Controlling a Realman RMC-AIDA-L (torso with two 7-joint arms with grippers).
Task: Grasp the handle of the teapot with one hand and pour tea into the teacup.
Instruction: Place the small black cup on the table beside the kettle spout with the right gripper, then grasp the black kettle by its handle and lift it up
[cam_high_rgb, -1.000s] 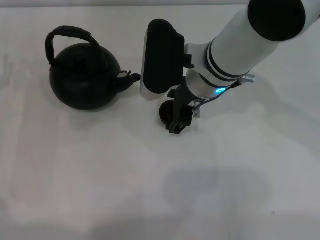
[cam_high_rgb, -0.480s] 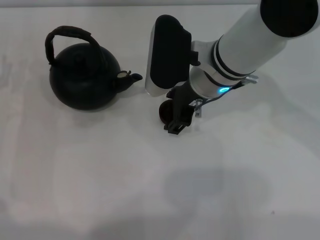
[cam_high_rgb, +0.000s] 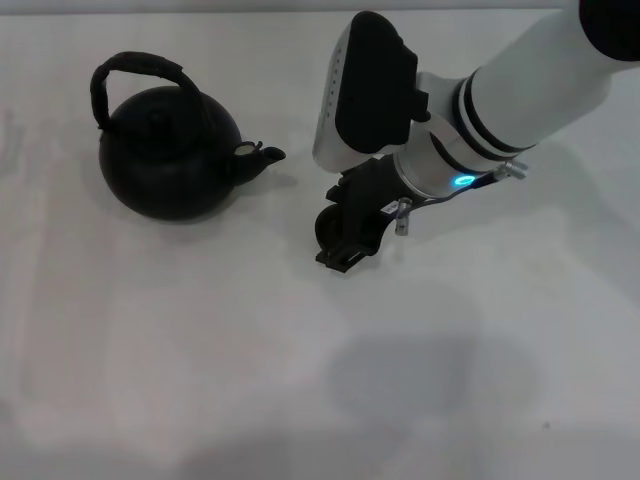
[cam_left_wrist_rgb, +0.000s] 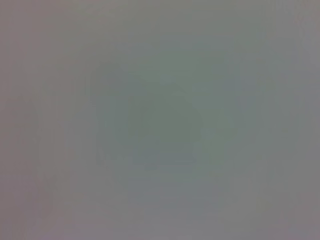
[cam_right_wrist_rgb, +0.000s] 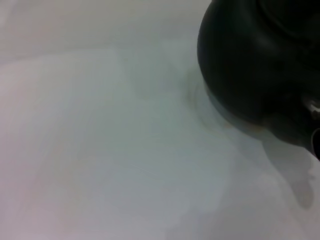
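Round matte black teapot (cam_high_rgb: 168, 152) sits upright far left, arched handle (cam_high_rgb: 135, 72) raised; teacup (cam_high_rgb: 328, 226) lies right of its spout.

1 teapot (cam_high_rgb: 170, 150), seemingly 1 teacup (cam_high_rgb: 328, 228).

Over the past second the right arm (cam_high_rgb: 500, 95) has swung away from the teapot (cam_high_rgb: 170, 150), its white and black wrist housing (cam_high_rgb: 365, 95) moving from just beside the spout (cam_high_rgb: 262, 155) to well clear of it, opening a wider stretch of bare table (cam_high_rgb: 200, 350) between them. The right gripper (cam_high_rgb: 345, 235) has tilted with the turn, its tip now angled back toward the teapot, and it covers more of the teacup (cam_high_rgb: 326, 226), of which only a dark edge shows on the teapot side.
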